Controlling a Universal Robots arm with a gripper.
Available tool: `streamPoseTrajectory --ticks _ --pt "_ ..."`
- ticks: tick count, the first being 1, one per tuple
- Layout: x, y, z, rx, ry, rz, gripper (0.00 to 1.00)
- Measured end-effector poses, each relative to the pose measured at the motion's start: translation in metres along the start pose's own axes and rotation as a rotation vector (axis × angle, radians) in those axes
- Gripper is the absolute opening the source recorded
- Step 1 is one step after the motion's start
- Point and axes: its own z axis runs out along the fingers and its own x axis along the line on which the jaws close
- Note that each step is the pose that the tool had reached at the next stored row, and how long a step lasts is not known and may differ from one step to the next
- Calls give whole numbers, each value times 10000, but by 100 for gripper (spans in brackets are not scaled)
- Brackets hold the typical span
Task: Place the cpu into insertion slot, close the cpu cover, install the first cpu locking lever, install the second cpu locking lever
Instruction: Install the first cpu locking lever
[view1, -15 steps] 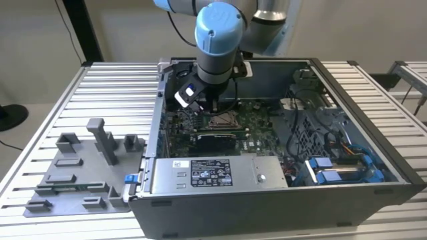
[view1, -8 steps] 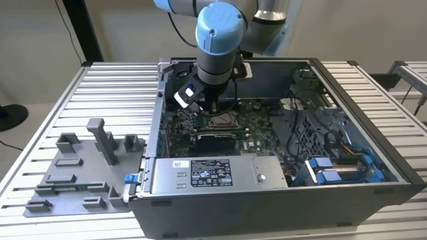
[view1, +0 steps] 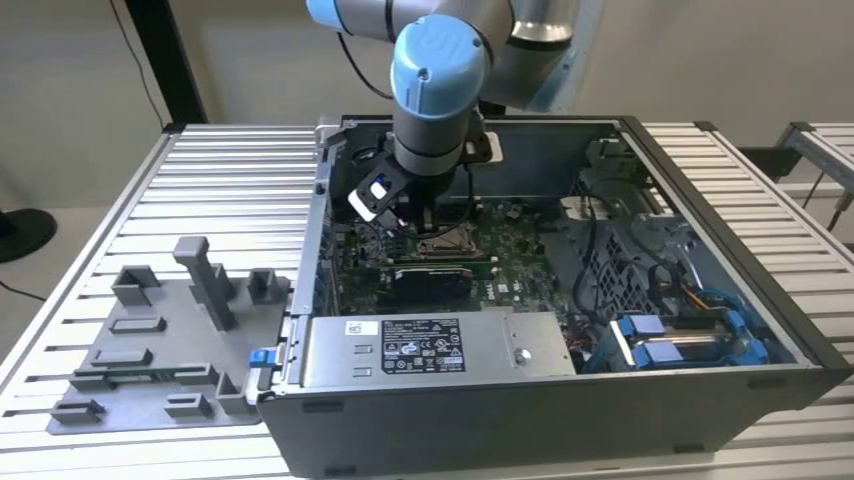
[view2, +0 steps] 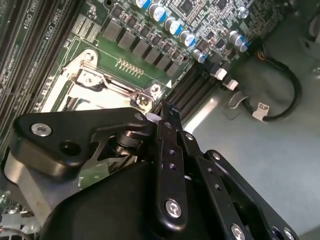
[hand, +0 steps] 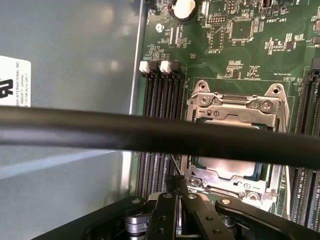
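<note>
Gripper (hand: 177, 183) is pinched shut with nothing visible between its fingers, tip just beside the slot (hand: 198, 88). Cpu (hand: 227, 167) sits in the slot, and the cover (hand: 235, 106) lies flat over it.

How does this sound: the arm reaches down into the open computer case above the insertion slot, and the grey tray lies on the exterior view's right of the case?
One slip. In the exterior view the grey tray lies on the exterior view's left of the computer case, not its right. The rest holds: the arm reaches down into the open case, gripper above the insertion slot.
</note>
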Motion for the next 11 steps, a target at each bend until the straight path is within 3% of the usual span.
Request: streamPoseTrajectory --ticks 7,11 --pt "12 -28 29 1 1 -7 0" --pt "4 12 40 2 1 -6 0"
